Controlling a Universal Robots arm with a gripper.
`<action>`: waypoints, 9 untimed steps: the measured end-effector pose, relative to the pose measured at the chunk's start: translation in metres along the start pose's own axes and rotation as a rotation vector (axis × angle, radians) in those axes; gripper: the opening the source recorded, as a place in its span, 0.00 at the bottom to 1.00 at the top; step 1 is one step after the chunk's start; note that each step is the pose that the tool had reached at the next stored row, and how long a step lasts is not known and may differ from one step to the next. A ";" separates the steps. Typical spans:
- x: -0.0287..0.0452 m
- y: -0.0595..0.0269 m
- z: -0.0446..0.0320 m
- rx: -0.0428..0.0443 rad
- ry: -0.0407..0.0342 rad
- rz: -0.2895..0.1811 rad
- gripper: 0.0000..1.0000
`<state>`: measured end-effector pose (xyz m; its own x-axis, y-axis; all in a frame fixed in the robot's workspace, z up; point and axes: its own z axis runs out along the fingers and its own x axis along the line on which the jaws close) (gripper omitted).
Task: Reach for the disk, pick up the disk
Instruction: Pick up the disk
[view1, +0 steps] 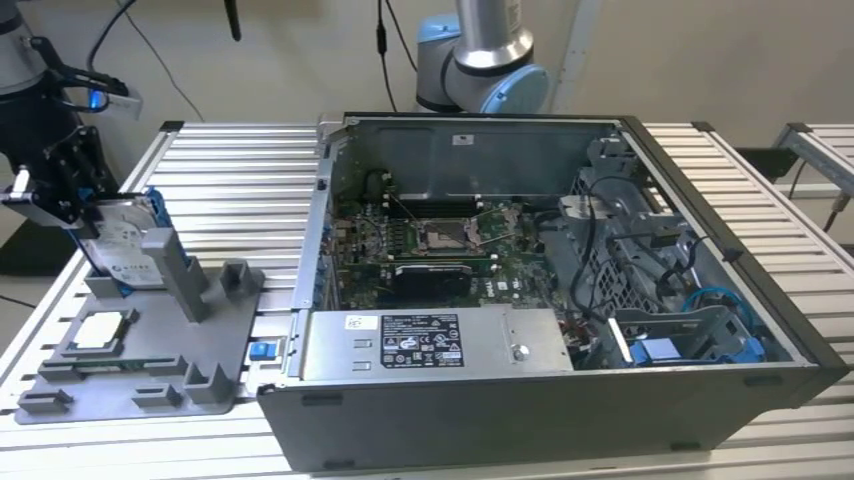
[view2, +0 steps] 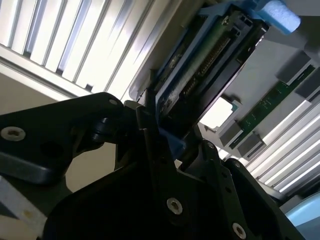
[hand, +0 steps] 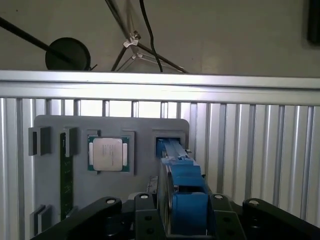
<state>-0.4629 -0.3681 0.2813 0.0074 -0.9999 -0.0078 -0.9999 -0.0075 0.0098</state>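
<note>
Releasing disk (hand: 183, 175) by its blue sides, bottom middle of first wrist view; gripper (hand: 186, 220) still narrow around it. Disk looks stiff, bit heavy, breakable; blue sides safest hold.

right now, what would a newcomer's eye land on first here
The big open computer case with its bared motherboard takes up the middle of the exterior view. At that view's left, the disk in its bright blue frame stands upright in a grey fixture, with the black gripper right at its upper end.
</note>
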 end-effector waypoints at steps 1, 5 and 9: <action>0.0000 0.0000 0.0003 -0.0001 0.0001 0.000 1.00; 0.0000 0.0000 0.0015 0.0000 0.0002 0.000 0.00; 0.0000 0.0000 0.0030 0.0001 0.0001 0.000 0.00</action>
<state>-0.4629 -0.3681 0.2783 0.0073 -0.9999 -0.0077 -0.9999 -0.0074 0.0096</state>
